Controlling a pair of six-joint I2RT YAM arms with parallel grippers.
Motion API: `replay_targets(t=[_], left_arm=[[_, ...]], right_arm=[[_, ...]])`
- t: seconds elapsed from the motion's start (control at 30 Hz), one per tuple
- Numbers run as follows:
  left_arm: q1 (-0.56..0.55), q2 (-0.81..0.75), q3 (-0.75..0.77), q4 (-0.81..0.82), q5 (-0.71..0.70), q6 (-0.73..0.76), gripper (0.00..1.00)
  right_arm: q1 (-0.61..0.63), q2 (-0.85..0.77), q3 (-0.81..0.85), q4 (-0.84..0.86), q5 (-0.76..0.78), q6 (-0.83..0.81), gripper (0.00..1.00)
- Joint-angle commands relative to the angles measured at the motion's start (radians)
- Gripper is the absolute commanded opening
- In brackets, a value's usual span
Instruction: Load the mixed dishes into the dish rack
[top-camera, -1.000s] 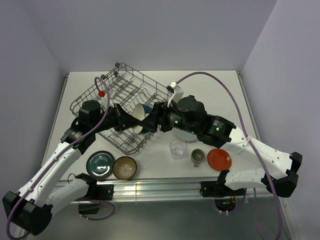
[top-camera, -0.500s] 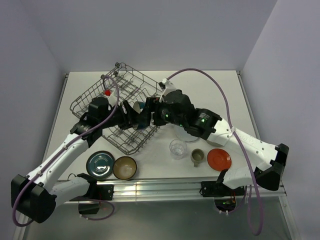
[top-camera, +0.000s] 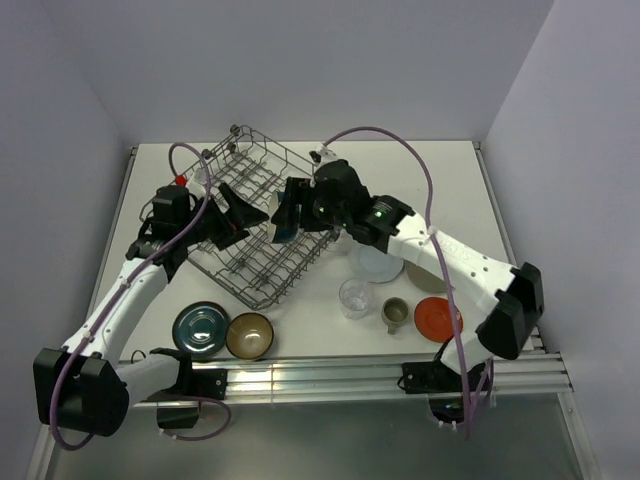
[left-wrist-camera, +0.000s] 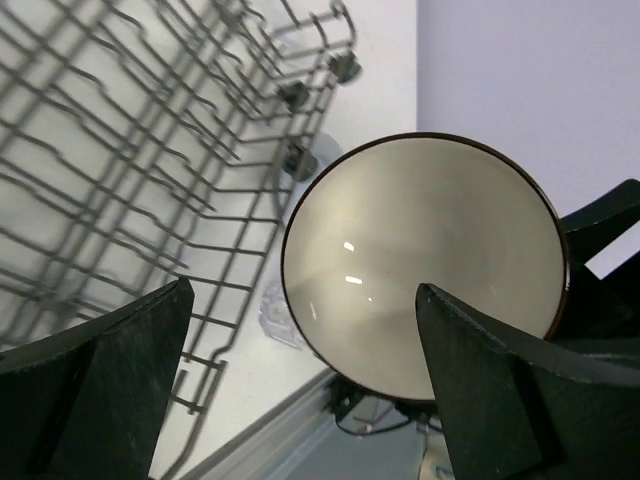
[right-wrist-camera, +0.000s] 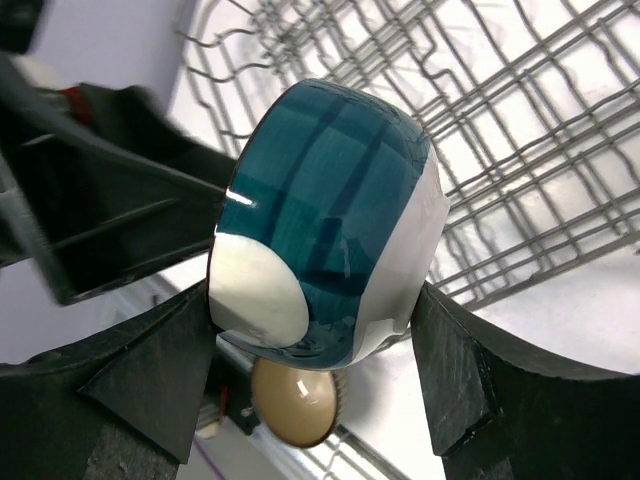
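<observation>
My right gripper (right-wrist-camera: 315, 300) is shut on the cream bowl (right-wrist-camera: 330, 210), teal and white on the outside, holding it on edge above the dish rack (right-wrist-camera: 520, 130). From above, the bowl (top-camera: 285, 222) hangs over the rack's (top-camera: 280, 155) right half. My left gripper (left-wrist-camera: 303, 290) stands open just left of it, its fingers apart from the bowl's cream inside (left-wrist-camera: 425, 265). On the table near the front lie the dark teal dish (top-camera: 201, 329), brown bowl (top-camera: 249, 335), clear glass (top-camera: 355, 296), grey mug (top-camera: 395, 314) and red-orange saucer (top-camera: 437, 318). The pale blue plate (top-camera: 380, 262) is partly hidden by my right arm.
The grey wire rack sits at an angle across the table's left and middle, tines upright, small wheels at its corners. White walls close in the table on three sides. A metal rail runs along the near edge.
My left gripper has opened, let go of the cream bowl and drawn back to the left. The right gripper keeps the bowl and has carried it farther back over the rack.
</observation>
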Motion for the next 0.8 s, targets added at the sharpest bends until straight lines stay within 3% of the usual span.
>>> replay_targets(t=[0.0,0.13,0.37,0.77], left_arm=[[0.039,-0.033,0.003,-0.061,-0.077,0.053,0.99],[0.04,-0.054,0.046,-0.164,-0.252,0.098,0.99],[0.04,-0.113,0.052,-0.233,-0.367,0.122,0.97],[0.04,-0.136,0.012,-0.245,-0.359,0.141,0.96]], right_arm=[[-0.016,0.077,0.148,0.019,0.02,-0.073,0.0],[-0.016,0.21,0.313,-0.16,0.164,-0.172,0.0],[-0.016,0.56,0.755,-0.474,0.435,-0.303,0.0],[-0.017,0.824,0.928,-0.657,0.793,-0.372,0.0]])
